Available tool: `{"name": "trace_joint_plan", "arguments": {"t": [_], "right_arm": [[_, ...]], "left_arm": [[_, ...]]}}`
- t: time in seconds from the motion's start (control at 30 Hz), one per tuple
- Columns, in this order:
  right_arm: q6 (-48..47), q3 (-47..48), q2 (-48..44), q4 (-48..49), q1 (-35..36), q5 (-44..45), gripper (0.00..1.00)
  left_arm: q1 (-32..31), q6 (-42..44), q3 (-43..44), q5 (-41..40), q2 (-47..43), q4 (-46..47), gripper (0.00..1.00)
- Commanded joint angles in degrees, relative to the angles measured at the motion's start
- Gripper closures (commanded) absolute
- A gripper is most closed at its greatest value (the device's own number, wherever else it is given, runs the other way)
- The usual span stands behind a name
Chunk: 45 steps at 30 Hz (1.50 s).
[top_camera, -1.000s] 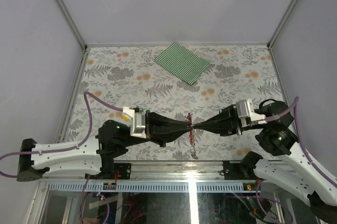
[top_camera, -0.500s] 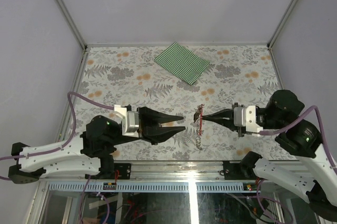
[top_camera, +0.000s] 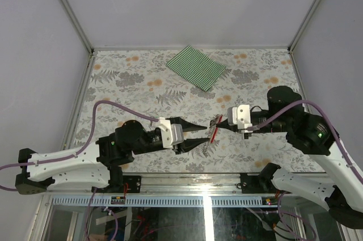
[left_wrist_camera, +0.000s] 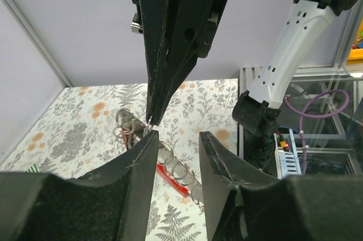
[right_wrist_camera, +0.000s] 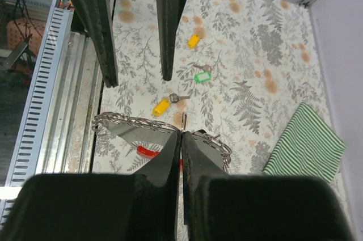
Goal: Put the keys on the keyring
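Left gripper (top_camera: 206, 134), fingers spread, is sitting nearer the keyring (top_camera: 214, 132) than 0.5 s ago. Right gripper (top_camera: 220, 123) is still pinching the keyring aloft, fingers pressed together. 3 keys (right_wrist_camera: 161, 106) are lying on the table (top_camera: 142, 82) below.

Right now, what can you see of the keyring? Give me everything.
The keyring is a thin red strap with a small silver ring and a metal chain. It hangs above the table, pinched in the shut fingers of the right gripper, with the chain draping to both sides. The left gripper is open beside it, its fingers flanking the chain; contact is unclear. The keys lie on the table, none on the keyring.
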Motion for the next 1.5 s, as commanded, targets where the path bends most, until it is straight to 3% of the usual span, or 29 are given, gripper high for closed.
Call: {"name": "trace_joint_plan", "arguments": {"t": [0.0, 0.33, 0.7, 1.47], "right_arm": [[-0.7, 3.3, 0.8, -1.9, 0.5, 0.5, 1.00], [-3.8, 6.3, 4.0, -7.1, 9.7, 8.6, 1.00], [-2.4, 6.3, 6.3, -5.7, 9.8, 4.8, 1.00], [-1.5, 5.4, 6.3, -4.5, 9.8, 1.0, 1.00]], "left_arm": [[-0.3, 2.8, 1.0, -3.1, -0.3, -0.7, 0.64], [-0.3, 1.0, -1.5, -3.4, -2.1, -0.2, 0.64], [-0.3, 0.7, -2.1, -2.2, -1.6, -2.5, 0.61], [-0.3, 2.1, 1.2, -1.0, 2.2, -4.8, 0.72]]}}
